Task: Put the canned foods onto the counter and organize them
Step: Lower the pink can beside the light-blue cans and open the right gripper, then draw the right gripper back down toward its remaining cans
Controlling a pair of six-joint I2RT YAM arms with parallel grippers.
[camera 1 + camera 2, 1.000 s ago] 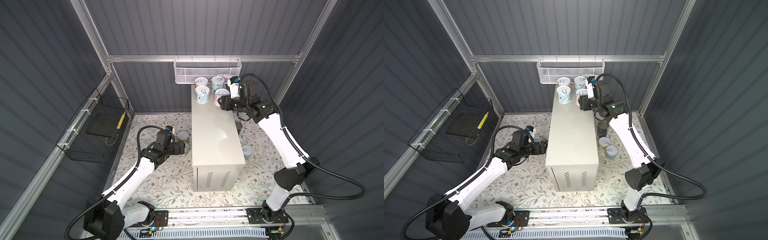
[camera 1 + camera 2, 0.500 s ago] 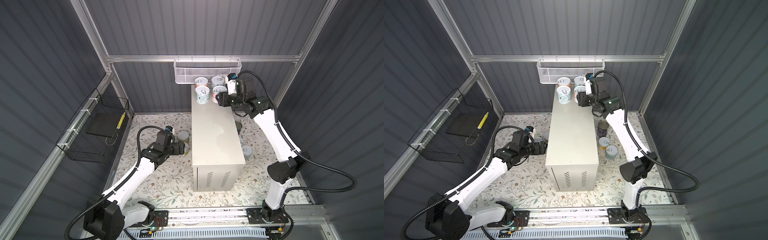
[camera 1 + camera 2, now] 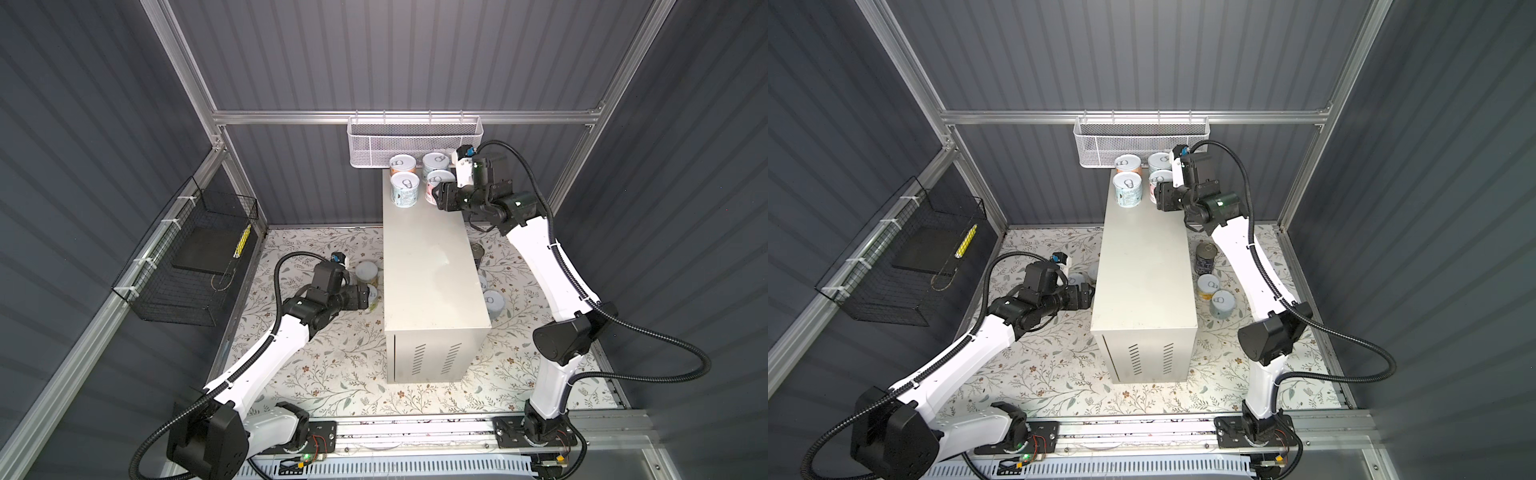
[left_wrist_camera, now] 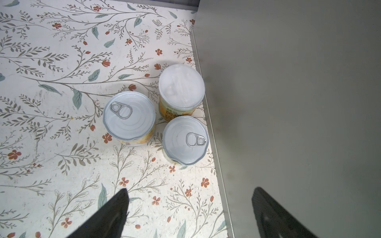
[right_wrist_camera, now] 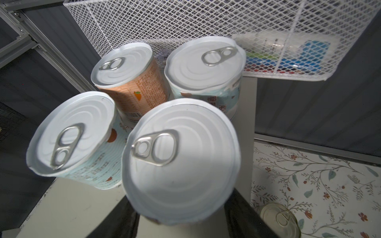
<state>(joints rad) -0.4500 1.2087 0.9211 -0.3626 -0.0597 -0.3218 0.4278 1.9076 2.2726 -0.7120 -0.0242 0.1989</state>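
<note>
The counter [image 3: 432, 266] is a tall beige box in the middle of the floor. At its far end stand an orange can [image 3: 402, 163] and two blue cans [image 3: 435, 161] [image 3: 404, 187]. My right gripper [image 3: 440, 197] is shut on a pink can [image 3: 436, 183] [image 5: 181, 160] right beside them, a finger on each side. My left gripper [image 3: 368, 296] [image 4: 190, 189] hangs open and empty low beside the counter's left wall. Just beyond its fingertips three cans [image 4: 129, 117] [image 4: 185, 140] [image 4: 181, 88] stand on the floor, one with a plastic lid.
A white mesh basket [image 3: 415, 141] hangs on the back wall just above the cans on the counter. A black wire basket [image 3: 187, 266] hangs on the left wall. On the floor right of the counter are a dark-blue can [image 3: 1205, 257] and two small cans [image 3: 1207, 286] [image 3: 1222, 303].
My right gripper has carried the pink can a little further back, close beside the three cans at the counter's far end. The left arm has stayed where it was.
</note>
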